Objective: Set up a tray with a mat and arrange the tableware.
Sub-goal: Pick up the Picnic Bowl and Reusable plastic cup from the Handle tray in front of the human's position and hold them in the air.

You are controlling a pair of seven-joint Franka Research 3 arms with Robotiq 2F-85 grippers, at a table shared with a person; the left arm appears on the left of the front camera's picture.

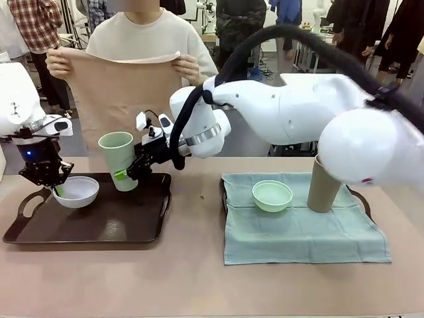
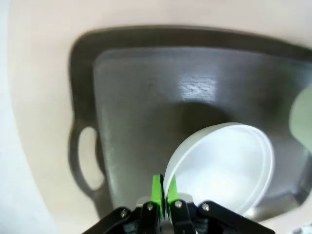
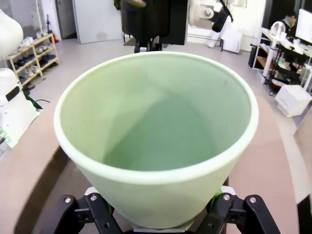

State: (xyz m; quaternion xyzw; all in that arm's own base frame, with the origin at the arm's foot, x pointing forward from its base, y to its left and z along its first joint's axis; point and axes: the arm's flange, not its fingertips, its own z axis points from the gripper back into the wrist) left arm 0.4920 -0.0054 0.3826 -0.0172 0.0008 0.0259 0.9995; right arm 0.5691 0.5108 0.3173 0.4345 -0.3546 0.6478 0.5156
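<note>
Your right gripper (image 3: 156,219) clamps the pale green cup (image 3: 156,136) above the dark tray (image 1: 126,222). Your left gripper (image 2: 164,192) pinches the white bowl (image 2: 222,168) rim. The front view adds a second tray (image 1: 361,197), one mint bowl (image 1: 272,195), one brown cup (image 1: 323,185), and a person's beige mat (image 1: 116,93).

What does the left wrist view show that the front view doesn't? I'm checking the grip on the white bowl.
Left wrist alone: the green pads pinching the white bowl's rim, and the bowl tilted off the tray floor.
Front alone: the right gripper holding the pale green cup, the mint green bowl and brown cup on the mat, and a person holding up a cloth.
Both: the white bowl over the black tray.
</note>
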